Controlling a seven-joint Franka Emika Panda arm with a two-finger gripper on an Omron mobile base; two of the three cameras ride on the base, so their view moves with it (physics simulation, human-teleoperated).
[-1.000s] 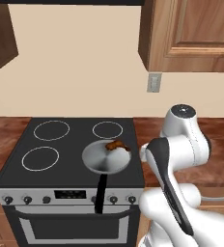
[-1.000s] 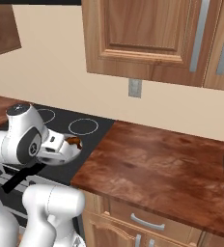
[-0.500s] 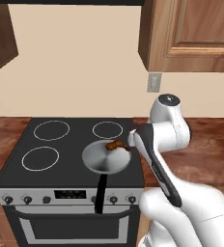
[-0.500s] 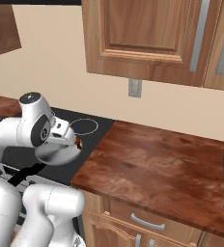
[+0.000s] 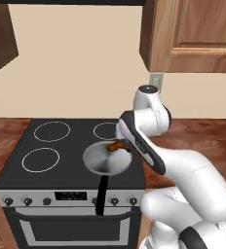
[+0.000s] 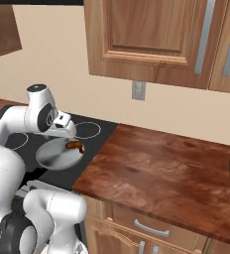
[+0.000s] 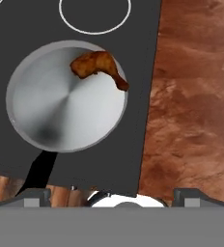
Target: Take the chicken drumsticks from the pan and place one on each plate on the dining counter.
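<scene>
On the black stove top (image 7: 32, 24), front right burner: pan (image 7: 61, 108), handle toward the front edge. One dark reddish-brown drumstick (image 7: 98, 66) lies against the pan's far-right rim. Gripper (image 7: 111, 195) hovers above the pan, jaws fully apart, holding nothing.

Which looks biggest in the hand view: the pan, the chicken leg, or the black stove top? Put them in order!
Biggest to smallest, as they look in the hand view:
1. The stove top, which runs off the picture's edge.
2. The pan, sitting on it.
3. The drumstick, lying at the pan's rim.
</scene>
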